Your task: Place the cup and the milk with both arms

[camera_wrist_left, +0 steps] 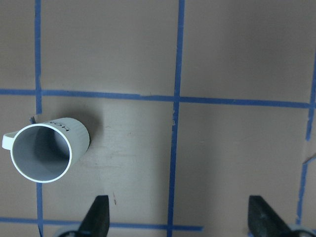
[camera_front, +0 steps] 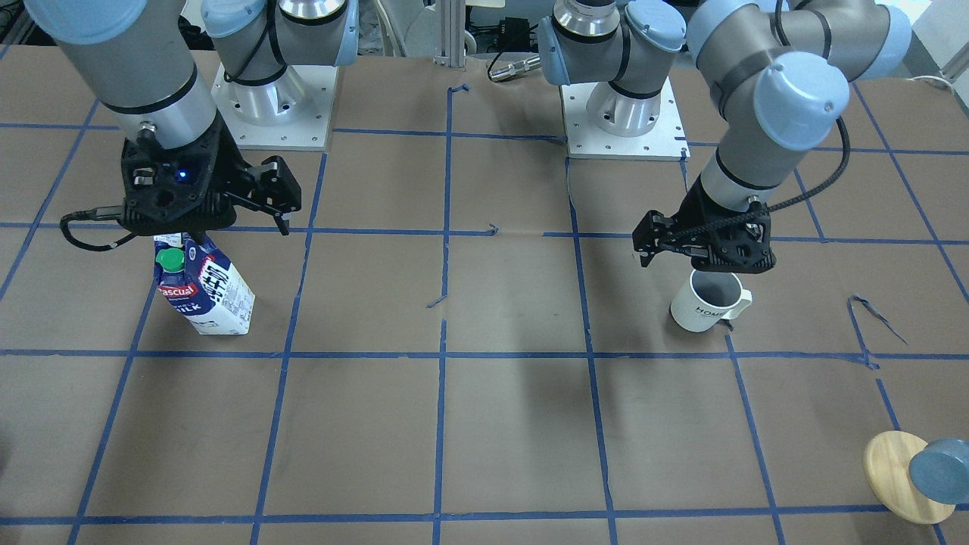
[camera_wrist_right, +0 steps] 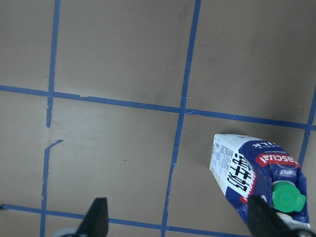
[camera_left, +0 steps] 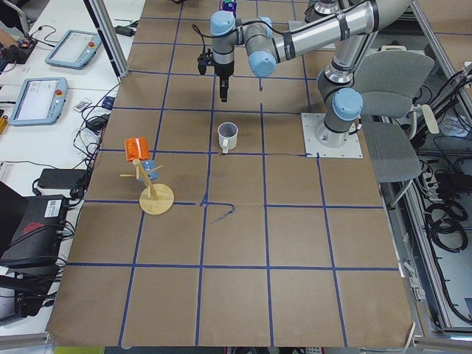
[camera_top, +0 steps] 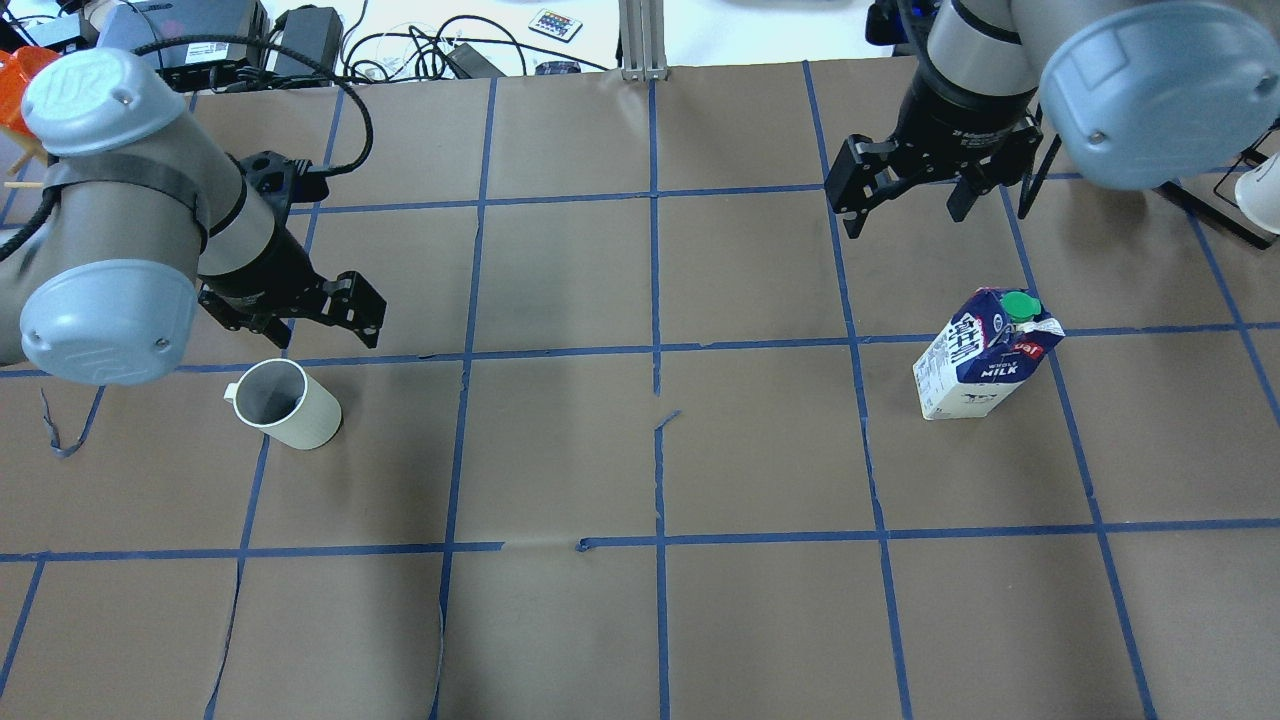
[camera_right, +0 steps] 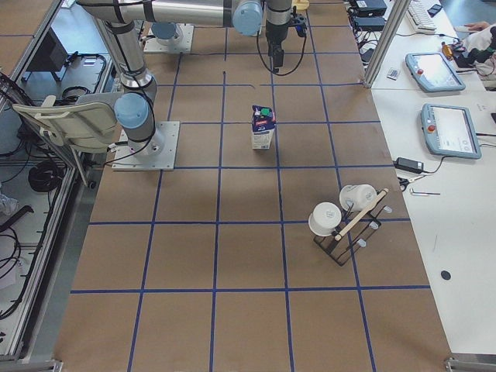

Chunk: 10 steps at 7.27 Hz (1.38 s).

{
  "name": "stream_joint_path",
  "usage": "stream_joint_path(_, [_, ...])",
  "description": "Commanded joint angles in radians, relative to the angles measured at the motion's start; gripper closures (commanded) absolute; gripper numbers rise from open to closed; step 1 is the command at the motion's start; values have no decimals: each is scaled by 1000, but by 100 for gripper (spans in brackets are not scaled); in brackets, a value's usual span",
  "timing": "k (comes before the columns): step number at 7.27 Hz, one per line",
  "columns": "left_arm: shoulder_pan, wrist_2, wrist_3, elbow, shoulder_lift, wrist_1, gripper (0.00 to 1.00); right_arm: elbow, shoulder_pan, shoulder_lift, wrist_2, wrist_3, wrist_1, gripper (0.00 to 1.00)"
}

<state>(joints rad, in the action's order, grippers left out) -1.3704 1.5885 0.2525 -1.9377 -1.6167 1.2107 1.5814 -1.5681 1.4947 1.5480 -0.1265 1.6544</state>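
Observation:
The white cup (camera_top: pixel 285 403) stands upright on the brown table, handle towards the table's left end. My left gripper (camera_top: pixel 300 325) hangs open and empty above it, a little to the far side. In the left wrist view the cup (camera_wrist_left: pixel 47 150) sits left of my spread fingertips (camera_wrist_left: pixel 98 217). The milk (camera_top: pixel 985 355) stands upright on the right side. My right gripper (camera_top: pixel 908 210) is open and empty, above and beyond it. In the right wrist view the milk (camera_wrist_right: pixel 256 173) lies near the right fingertip (camera_wrist_right: pixel 264 217). The front view shows the cup (camera_front: pixel 708 301) and the milk (camera_front: pixel 203 291).
A wooden disc stand with a blue-grey cylinder (camera_front: pixel 908 473) stands at the table's left end, with an orange cup on it in the left view (camera_left: pixel 138 147). A black rack with white cups (camera_right: pixel 345 221) stands at the right end. The arm bases (camera_front: pixel 272 106) sit on the robot's side.

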Motion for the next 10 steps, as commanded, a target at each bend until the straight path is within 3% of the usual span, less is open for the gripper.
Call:
stream_joint_path(1, [50, 45, 62, -41, -69, -46, 10, 61, 104, -1, 3, -84, 14, 0])
stream_joint_path(2, [51, 47, 62, -46, -95, -57, 11, 77, 170, -5, -5, -199, 51, 1])
stream_joint_path(4, [51, 106, 62, -69, -127, -114, 27, 171, 265, -39, 0, -348, 163, 1])
stream_joint_path(5, [51, 107, 62, -82, -137, -117, 49, 240, 295, -37, -8, -349, 182, 2])
stream_joint_path(6, [51, 107, 60, -84, -138, -117, 99, 303, 307, -31, -8, -349, 194, 3])
stream_joint_path(8, [45, 105, 62, -75, -135, -123, 100, 310, 307, -28, -2, -349, 216, 4])
stream_joint_path(9, [45, 104, 62, -73, -131, -126, 100, 307, 307, -27, -3, -340, 217, 16])
stream_joint_path(10, [37, 97, 60, -55, -124, -125, 100, 305, 306, -25, -2, -338, 216, 48])
